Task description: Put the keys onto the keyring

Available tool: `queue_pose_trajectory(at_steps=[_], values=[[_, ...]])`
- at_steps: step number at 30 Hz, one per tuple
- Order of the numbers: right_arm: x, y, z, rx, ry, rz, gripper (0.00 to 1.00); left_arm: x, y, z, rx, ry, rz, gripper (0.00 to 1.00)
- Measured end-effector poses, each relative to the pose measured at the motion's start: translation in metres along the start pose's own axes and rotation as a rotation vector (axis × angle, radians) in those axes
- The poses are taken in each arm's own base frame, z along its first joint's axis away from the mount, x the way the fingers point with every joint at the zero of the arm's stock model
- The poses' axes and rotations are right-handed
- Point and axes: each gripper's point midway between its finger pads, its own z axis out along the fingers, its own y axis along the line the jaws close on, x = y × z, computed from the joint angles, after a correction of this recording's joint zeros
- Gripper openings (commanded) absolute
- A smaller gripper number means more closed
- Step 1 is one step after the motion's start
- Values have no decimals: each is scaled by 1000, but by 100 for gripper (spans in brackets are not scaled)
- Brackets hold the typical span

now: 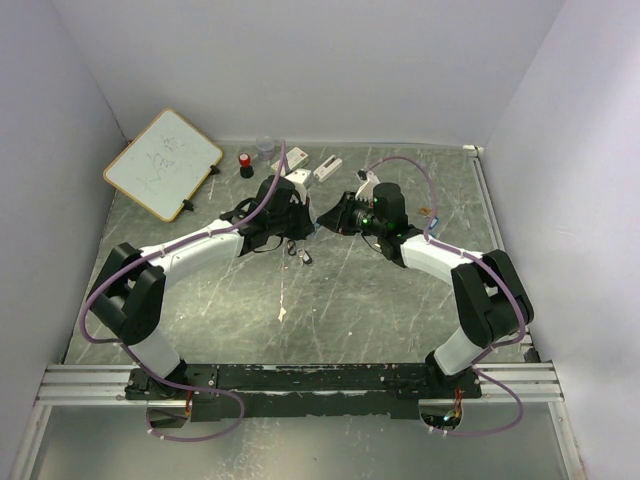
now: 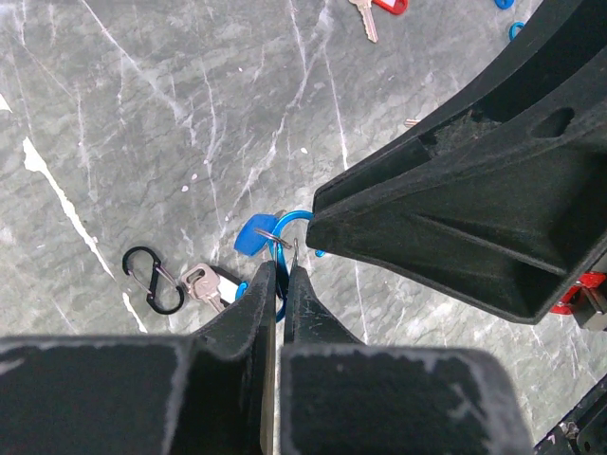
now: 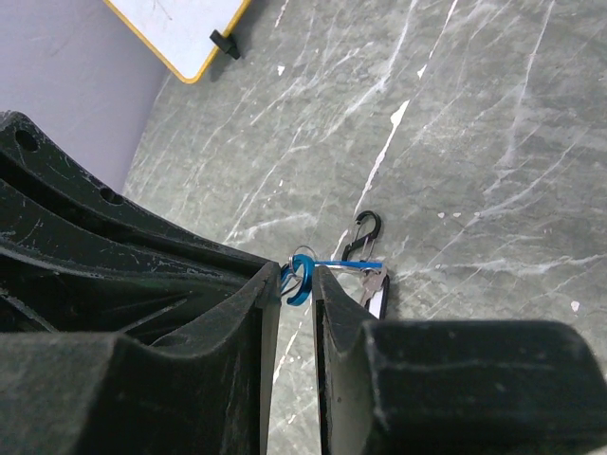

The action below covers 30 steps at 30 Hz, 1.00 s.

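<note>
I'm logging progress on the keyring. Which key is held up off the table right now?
The blue-headed key, pinched where the left hand and right hand meet; the red-headed key and the silver-headed key lie loose on the table.

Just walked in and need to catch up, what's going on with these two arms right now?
Both arms meet low over the table. The left end effector is shut on a blue keyring, and the right end effector pinches a blue key tag against it, apparently threading it on. A black carabiner and a silver key lie on the table just beside them; a red key waits farther off.
</note>
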Motion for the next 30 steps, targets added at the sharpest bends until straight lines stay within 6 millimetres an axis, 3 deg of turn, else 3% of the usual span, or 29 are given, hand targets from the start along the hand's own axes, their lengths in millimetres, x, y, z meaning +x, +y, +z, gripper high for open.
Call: queue_pose_trajectory(at_steps=[30], values=[[-3,1,0,-10,-10,2,23,-4,-1,1,6,-18,2,7]])
